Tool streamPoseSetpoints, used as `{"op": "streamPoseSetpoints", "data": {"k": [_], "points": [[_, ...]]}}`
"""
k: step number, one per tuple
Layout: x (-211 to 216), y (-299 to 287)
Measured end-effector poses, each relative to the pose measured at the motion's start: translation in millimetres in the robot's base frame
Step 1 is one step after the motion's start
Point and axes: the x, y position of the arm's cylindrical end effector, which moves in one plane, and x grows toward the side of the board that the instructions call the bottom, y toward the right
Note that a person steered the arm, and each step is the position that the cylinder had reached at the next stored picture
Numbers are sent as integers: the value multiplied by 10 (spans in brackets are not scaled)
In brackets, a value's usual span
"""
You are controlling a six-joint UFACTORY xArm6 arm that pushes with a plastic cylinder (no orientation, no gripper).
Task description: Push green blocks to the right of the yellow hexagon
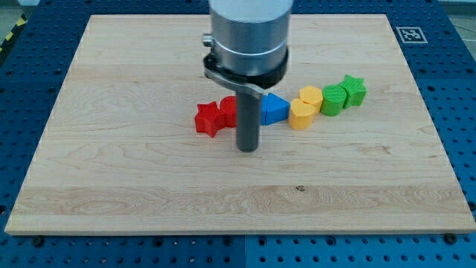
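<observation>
My tip [247, 149] sits below the red blocks [210, 117], touching nothing; there is no hand. The green blocks [343, 94] already sit right of the yellow hexagon [311, 97]. Looks done; next just keep away.

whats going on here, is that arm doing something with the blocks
A robot arm with a dark rod is working a row of small blocks on a wooden board. My tip sits just below the red blocks, near the row's left end. Both green blocks already lie right of the yellow hexagon; a yellow block and a blue block sit to its left.
</observation>
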Motion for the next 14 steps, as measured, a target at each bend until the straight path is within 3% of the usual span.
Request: {"op": "streamPoseSetpoints", "data": {"k": [3,14], "points": [[79,935],[-210,739]]}}
